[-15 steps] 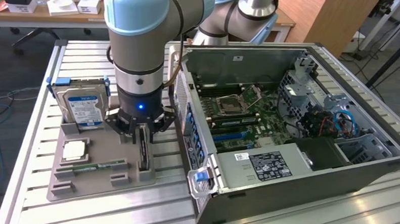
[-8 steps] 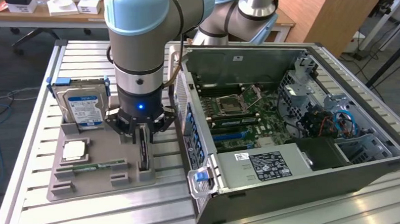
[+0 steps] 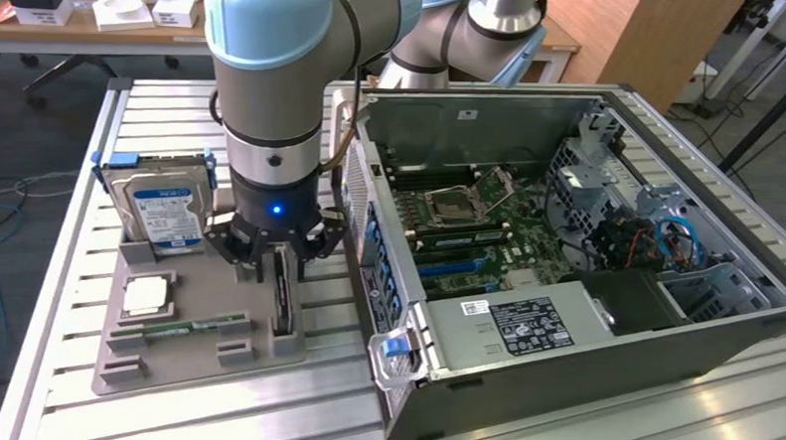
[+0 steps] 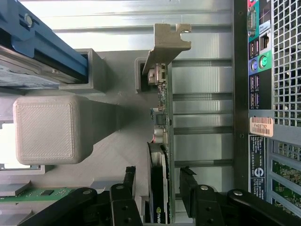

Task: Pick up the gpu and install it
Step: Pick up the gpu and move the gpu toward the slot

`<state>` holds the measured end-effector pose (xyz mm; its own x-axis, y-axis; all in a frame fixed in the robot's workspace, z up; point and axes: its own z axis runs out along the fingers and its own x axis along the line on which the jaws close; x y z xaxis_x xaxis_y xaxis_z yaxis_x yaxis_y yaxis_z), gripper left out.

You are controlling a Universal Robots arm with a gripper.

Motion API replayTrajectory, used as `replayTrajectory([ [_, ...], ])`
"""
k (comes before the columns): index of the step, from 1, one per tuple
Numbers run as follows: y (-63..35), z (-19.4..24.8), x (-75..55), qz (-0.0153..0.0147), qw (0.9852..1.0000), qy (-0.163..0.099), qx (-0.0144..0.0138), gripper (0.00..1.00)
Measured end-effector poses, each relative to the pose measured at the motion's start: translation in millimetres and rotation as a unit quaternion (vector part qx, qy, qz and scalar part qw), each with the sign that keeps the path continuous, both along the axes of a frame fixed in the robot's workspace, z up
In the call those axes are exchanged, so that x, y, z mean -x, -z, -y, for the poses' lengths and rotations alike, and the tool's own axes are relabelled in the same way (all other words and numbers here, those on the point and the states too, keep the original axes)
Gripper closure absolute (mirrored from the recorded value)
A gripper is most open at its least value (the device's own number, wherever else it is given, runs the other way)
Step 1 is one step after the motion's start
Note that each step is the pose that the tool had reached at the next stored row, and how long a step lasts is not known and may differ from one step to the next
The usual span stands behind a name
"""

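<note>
The gpu stands on edge in a slot of the grey holder tray, just outside the open computer case. In the wrist view the gpu is a thin dark card whose pale metal bracket is at its far end. My gripper is lowered straight over the card. It is open, and the wrist view shows the gripper with a black finger on each side of the card and a small gap between each finger and it.
On the same tray stand a silver hard drive with a blue-white label, a processor chip and a green memory stick. The case's rear wall with its ports rises close beside the gpu. A slatted metal table carries everything.
</note>
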<state>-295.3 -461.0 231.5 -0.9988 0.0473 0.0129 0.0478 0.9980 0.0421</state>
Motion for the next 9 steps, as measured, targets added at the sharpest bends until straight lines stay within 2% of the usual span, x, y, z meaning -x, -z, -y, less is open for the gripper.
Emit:
replayTrajectory([
  [7,0.0,0.0,0.0,0.0,1.0,0.0,0.0,0.51],
  [8,0.0,0.0,0.0,0.0,1.0,0.0,0.0,0.58],
  [9,0.0,0.0,0.0,0.0,1.0,0.0,0.0,0.58],
])
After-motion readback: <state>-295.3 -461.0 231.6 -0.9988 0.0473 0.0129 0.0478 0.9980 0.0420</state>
